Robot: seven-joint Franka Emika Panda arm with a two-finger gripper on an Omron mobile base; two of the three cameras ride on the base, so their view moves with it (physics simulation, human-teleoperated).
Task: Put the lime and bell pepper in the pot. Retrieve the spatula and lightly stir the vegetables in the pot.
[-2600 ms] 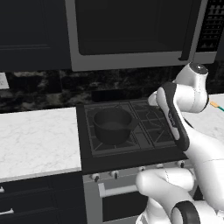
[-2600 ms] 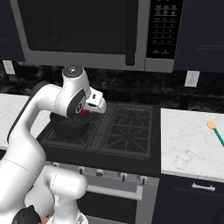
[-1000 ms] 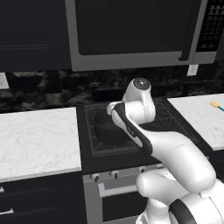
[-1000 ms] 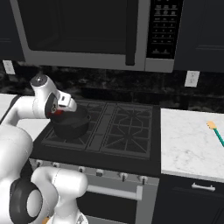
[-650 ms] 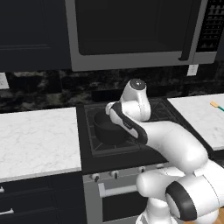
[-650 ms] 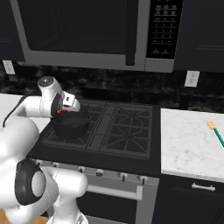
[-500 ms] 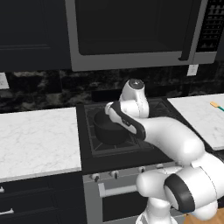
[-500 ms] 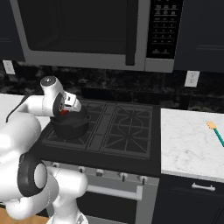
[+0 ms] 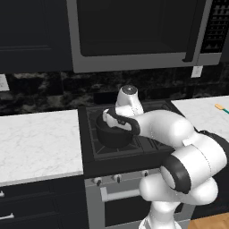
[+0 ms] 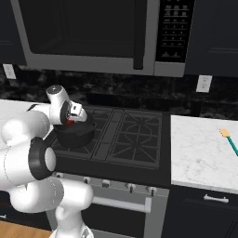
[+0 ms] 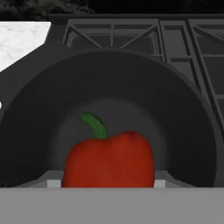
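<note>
1. Jaws (image 10: pixel 70 119) are holding the red bell pepper (image 11: pixel 109 159) between them, partly open around it.
2. Right under the jaws, the black pot (image 11: pixel 109 96) is sitting open, so the pepper is hanging over its middle.
3. Letting go looks like the next move, and the pepper should be dropping straight down into the pot.
4. Far off to the right of the jaws, the spatula (image 10: pixel 229 141) is lying on the white tabletop (image 10: pixel 200 148).
5. I cannot see the lime.

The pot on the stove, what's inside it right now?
The pot shows bare dark floor behind the bell pepper, which the gripper holds over it. The pepper hides the near floor, so a lime there cannot be ruled out.
</note>
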